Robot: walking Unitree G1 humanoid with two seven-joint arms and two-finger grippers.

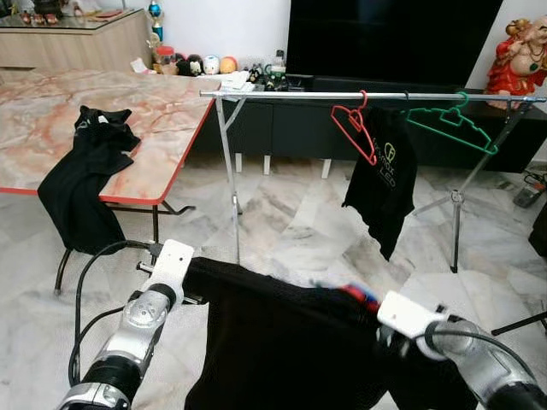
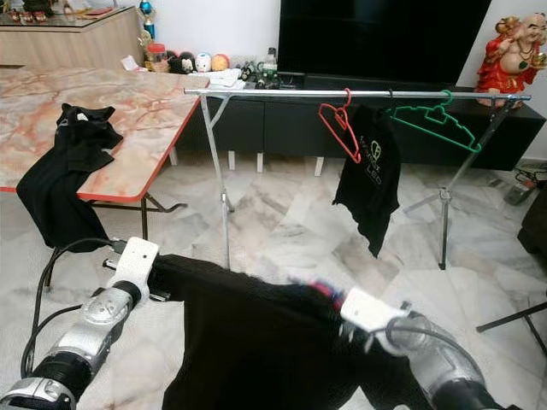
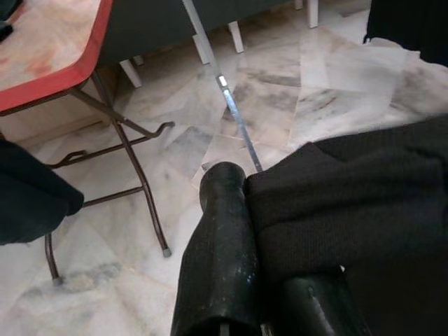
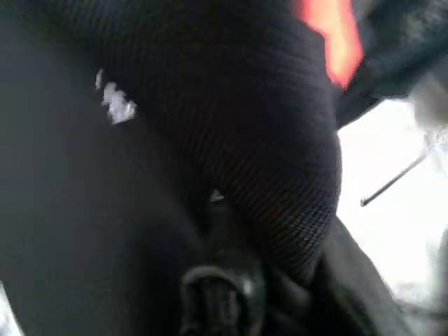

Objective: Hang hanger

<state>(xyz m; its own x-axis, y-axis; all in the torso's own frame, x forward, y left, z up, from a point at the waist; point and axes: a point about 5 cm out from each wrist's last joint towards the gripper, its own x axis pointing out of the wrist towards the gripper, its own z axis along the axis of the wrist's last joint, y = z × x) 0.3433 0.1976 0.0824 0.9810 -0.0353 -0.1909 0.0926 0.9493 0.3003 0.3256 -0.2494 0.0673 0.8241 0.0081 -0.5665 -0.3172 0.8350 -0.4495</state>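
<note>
Both arms hold a black shirt [image 1: 282, 342] near the camera, short of the rail [image 1: 342, 96] beyond. The left gripper [image 3: 262, 231] pinches its edge; the right gripper's [image 4: 217, 280] fingers can't be made out. A red hanger bit [image 1: 363, 298] peeks out (hanging remains).

Count of items observed:

Hangers on the rail [image 1: 291, 95]: three, one red hanger [image 1: 355, 130], one dark hanger and one green hanger [image 1: 451, 123], far right.

Black garments: three. One black shirt [image 1: 382, 177] hangs from the rail between the red and green hangers; one black garment [image 1: 84, 171] drapes off the table [image 1: 162, 115] at far left; one black cloth [image 1: 282, 342] is near, spanning both arms.

Red figurine [image 1: 518, 55]: one, far right.
</note>
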